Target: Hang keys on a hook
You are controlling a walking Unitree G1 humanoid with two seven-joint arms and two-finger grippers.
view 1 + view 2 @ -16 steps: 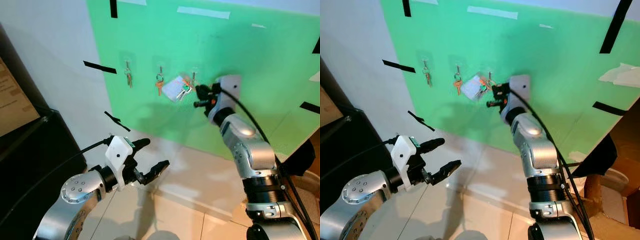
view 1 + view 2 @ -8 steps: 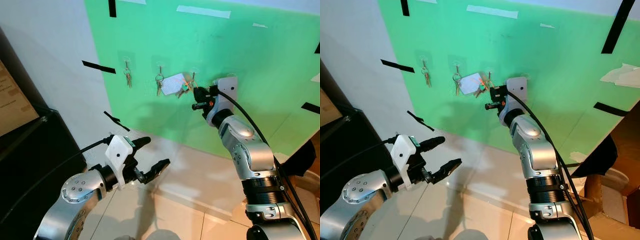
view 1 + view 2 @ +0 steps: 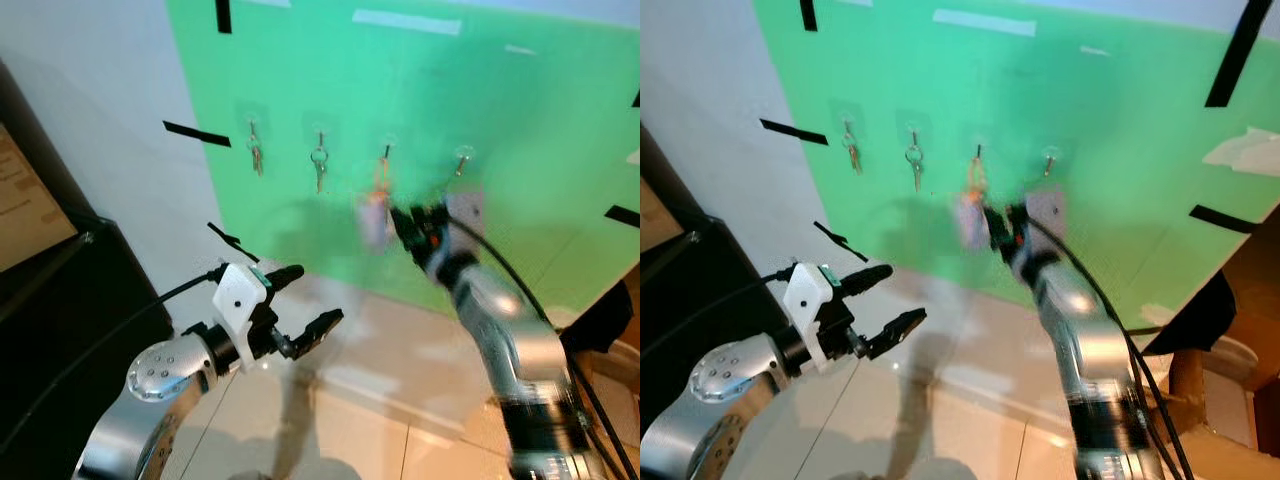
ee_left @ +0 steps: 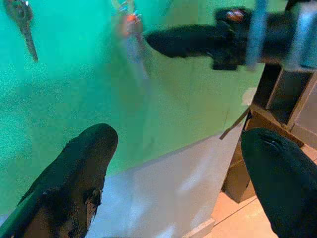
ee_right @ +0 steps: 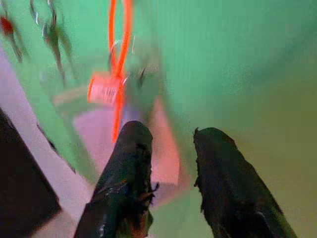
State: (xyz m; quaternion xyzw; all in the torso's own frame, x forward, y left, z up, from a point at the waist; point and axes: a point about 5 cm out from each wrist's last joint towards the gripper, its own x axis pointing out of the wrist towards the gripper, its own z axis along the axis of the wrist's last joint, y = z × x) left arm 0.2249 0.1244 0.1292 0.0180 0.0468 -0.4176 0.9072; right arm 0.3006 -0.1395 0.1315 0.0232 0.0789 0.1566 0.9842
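keys: bunch w/ orange loop and pale tag (image 3: pixel 375 212) hangs from third hook (image 3: pixel 386 152) on green board (image 3: pixel 520 130); blurred, so looks to be swinging; exact seat of loop on hook too blurred to tell
keys in wrist view: orange loop and label (image 5: pixel 117 74) hang free just ahead of right fingertips, not between them
right gripper: (image 3: pixel 408 226) just beside and slightly below the bunch, near the board; fingers (image 5: pixel 126 173) apart w/ nothing between, so open and empty
risk 1: judged, gripper sits so close that a finger or cable could snag the tag on pull-back and lift loop off hook
risk 2: if loop is only on hook tip, the swing alone could drop the bunch to the floor
risk 3: arm blurred, fast-looking; a brush on the board could jostle neighbours
other keys: one set on first hook (image 3: pixel 256 155), one on second (image 3: pixel 318 165); fourth hook (image 3: pixel 462 158) bare
left gripper: (image 3: pixel 305 305) low, well apart from board, over tiled floor (image 3: pixel 380 440); fingers spread wide, empty
left wrist view: right gripper's dark finger (image 4: pixel 188 39) beside the blurred bunch (image 4: pixel 131 34)
progress: judged, hang seems done; retreat left
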